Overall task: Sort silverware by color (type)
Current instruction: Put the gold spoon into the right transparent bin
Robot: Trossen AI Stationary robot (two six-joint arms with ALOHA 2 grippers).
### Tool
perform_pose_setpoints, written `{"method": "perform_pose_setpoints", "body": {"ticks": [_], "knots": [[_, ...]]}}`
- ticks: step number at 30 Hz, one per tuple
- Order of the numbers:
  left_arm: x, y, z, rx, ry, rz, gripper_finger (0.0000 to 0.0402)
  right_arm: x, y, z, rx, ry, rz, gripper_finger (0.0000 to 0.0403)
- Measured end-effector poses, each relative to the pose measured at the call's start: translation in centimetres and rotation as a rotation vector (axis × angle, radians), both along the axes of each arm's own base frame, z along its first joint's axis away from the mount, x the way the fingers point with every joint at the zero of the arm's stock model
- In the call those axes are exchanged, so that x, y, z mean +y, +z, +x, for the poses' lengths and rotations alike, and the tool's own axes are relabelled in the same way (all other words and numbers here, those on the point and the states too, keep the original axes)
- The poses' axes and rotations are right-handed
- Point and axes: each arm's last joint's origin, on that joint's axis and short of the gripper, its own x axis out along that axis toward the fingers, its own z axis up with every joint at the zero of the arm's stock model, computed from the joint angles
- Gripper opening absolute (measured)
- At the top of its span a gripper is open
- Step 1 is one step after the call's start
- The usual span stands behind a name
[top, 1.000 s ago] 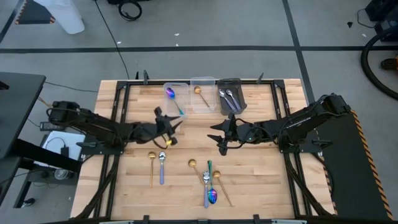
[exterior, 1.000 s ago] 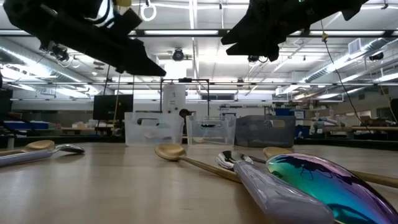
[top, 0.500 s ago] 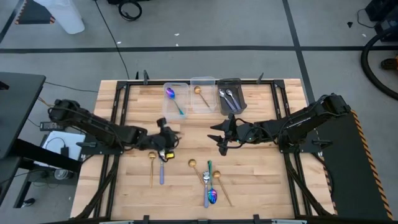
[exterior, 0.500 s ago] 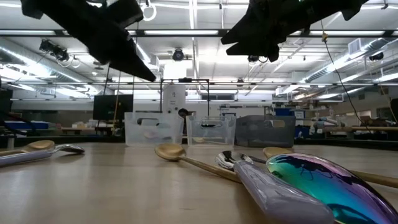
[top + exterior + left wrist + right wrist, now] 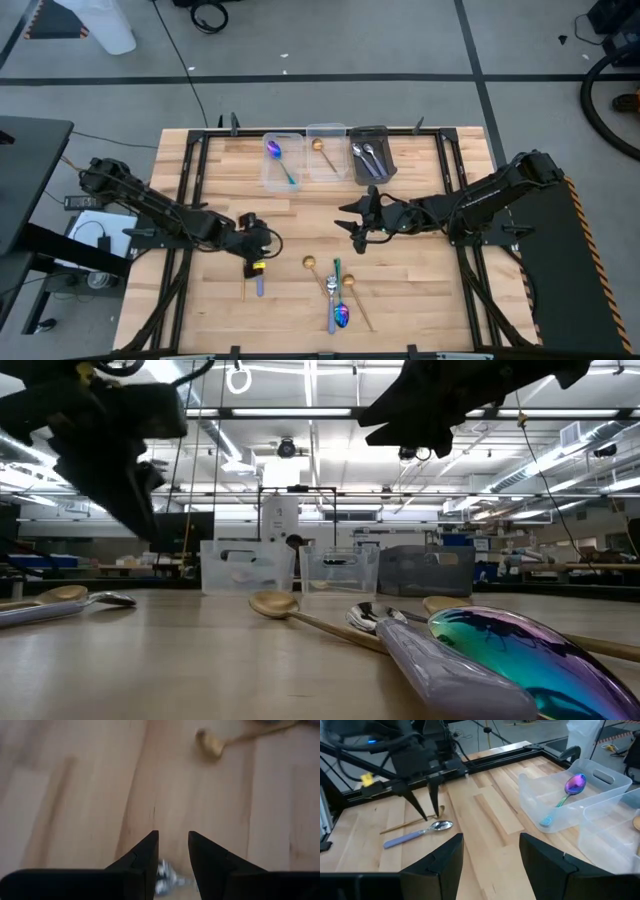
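I have the left gripper (image 5: 252, 246) down low over the left-centre of the wooden table (image 5: 420, 290), its fingers (image 5: 431, 795) pointing at the boards with a narrow gap between them and nothing held; they stand right over the bowls of a gold spoon (image 5: 407, 823) and a silver spoon with a lavender handle (image 5: 415, 833) that lie side by side. From its wrist camera I can only make out a blurred bit of shiny metal (image 5: 166, 879) just beyond the fingertips and a gold spoon further up in the view. The right gripper (image 5: 358, 228) hovers above the middle of the table, fingers about half open and empty. Near me, in the centre, sits a loose cluster: two more gold spoons, a silver one (image 5: 331, 290) and an iridescent blue-purple spoon (image 5: 520, 650) with a green handle. Along the far edge stand 3 bins: the left clear bin (image 5: 268, 172) holds 1 iridescent spoon with a teal handle (image 5: 565, 794), the middle clear bin (image 5: 312, 168) 1 gold spoon (image 5: 322, 152), and the dark grey bin (image 5: 386, 150) 2 silver spoons (image 5: 364, 157).
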Motion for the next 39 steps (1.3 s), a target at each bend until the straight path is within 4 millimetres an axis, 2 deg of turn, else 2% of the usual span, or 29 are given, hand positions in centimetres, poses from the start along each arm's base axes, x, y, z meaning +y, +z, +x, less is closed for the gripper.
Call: {"method": "perform_pose_setpoints", "body": {"ticks": [4,13,20,29,36,39], "knots": [[0.1,-0.4,-0.6,0.079,0.054,-0.081,0.0114,0.2,0.0,0.0,0.000,0.004,-0.004,0.0203],[-0.8,-0.8,-1.6,0.245,0.037,-0.278,0.0114,0.2,0.0,-0.1,0.006,0.005,-0.012,0.0203],[-1.4,-1.0,-2.8,0.343,0.146,-0.316,0.0110,0.2,0.0,-0.1,0.012,0.008,-0.030,0.0203],[-2.6,-1.1,-3.5,0.363,0.254,-0.376,0.0084,0.1,-0.1,-0.1,0.019,0.008,-0.030,0.0203],[-3.1,-1.1,-3.8,0.350,0.365,-0.404,0.0082,0.1,-0.1,-0.1,0.020,0.007,-0.028,0.0203],[-3.5,-0.4,-3.8,0.344,0.391,-0.373,0.0082,0.1,-0.1,-0.1,0.020,0.007,-0.028,0.0203]]}}
